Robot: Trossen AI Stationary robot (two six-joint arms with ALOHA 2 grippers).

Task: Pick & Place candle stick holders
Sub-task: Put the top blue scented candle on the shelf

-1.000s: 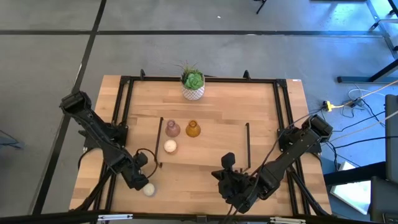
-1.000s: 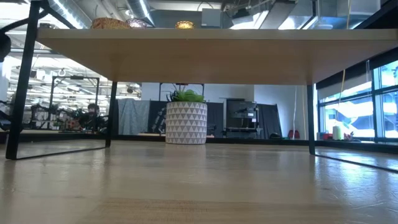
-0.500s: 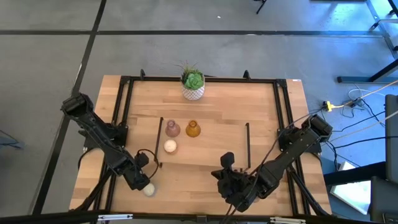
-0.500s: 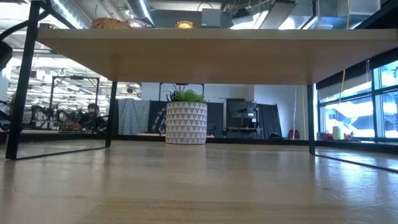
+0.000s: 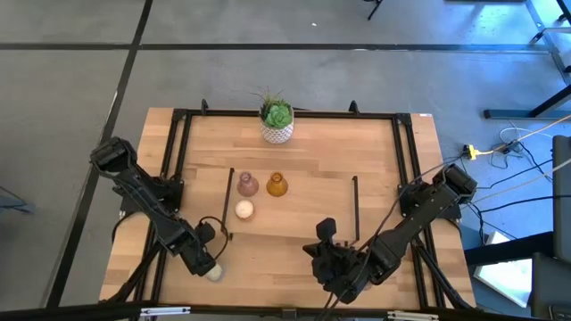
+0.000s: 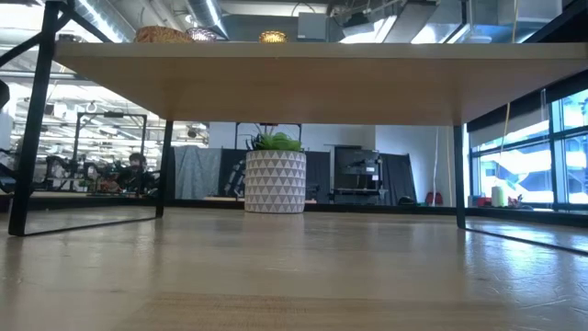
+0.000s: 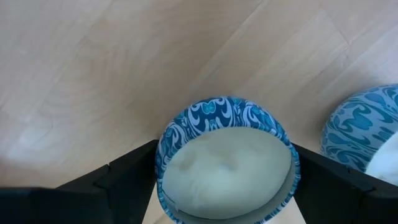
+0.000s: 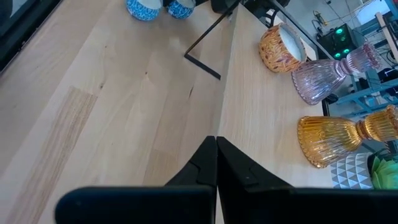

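left gripper (image 7: 224, 186): fingers wide apart, one on each side of a blue round holder (image 7: 225, 165) near the table's front left
right gripper (image 8: 216, 155): fingers pressed together, holding nothing
pink holder (image 5: 247, 185): beside amber holder (image 5: 277, 185), mid table

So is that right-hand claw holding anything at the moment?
No. The right gripper is shut with its fingers pressed together on nothing, hovering over bare table.

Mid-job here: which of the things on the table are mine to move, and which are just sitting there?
Job:
- blue holder, between the fingers of the open left gripper
- second blue holder beside it
- orange low holder
- pink holder
- amber holder

Just there:
- potted plant

The right gripper waits shut near the front edge.
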